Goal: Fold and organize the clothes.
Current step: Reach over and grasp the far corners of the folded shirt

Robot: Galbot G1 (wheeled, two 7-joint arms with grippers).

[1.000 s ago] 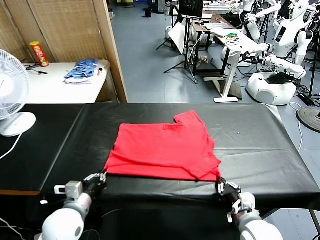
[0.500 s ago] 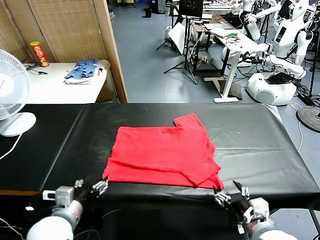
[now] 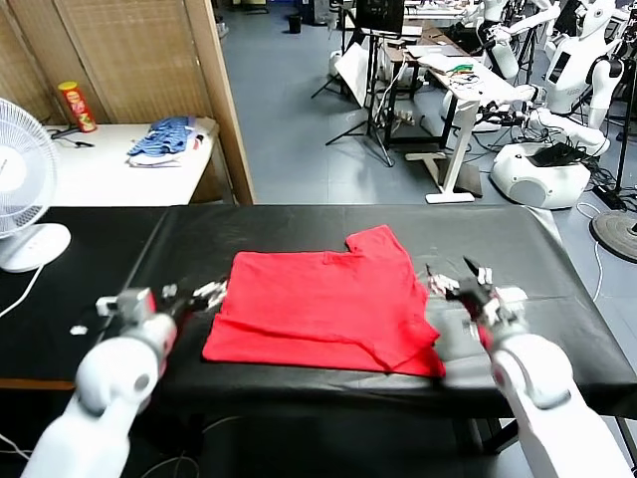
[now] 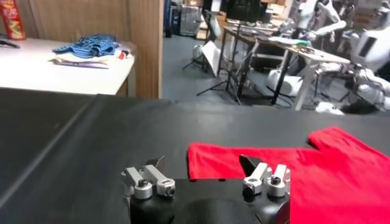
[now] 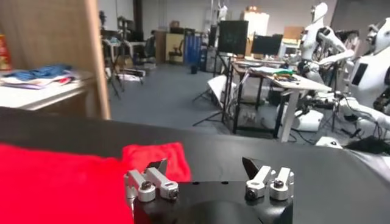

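The clothes, one bright red T-shirt (image 3: 323, 309), lie folded into a rough rectangle in the middle of the black table (image 3: 518, 239), with one sleeve sticking out at the far right corner. My left gripper (image 3: 199, 293) hovers open just off the shirt's left edge with nothing in it. My right gripper (image 3: 453, 280) hovers open just off the shirt's right edge, also holding nothing. In the left wrist view the left gripper (image 4: 201, 164) points across the T-shirt (image 4: 329, 173). In the right wrist view the right gripper (image 5: 204, 165) has the T-shirt (image 5: 61, 182) beside and ahead of it.
A white fan (image 3: 22, 199) stands on the table's far left. Behind it a white side table (image 3: 100, 174) carries a blue-and-white heap of cloth (image 3: 164, 139) and a red can (image 3: 77, 107). A wooden partition (image 3: 224, 100) and other robots (image 3: 557, 119) stand beyond the table.
Both grippers opened and let go of the shirt's near corners at the table's front edge. They then rose and moved forward to either side of the shirt, which lies still.
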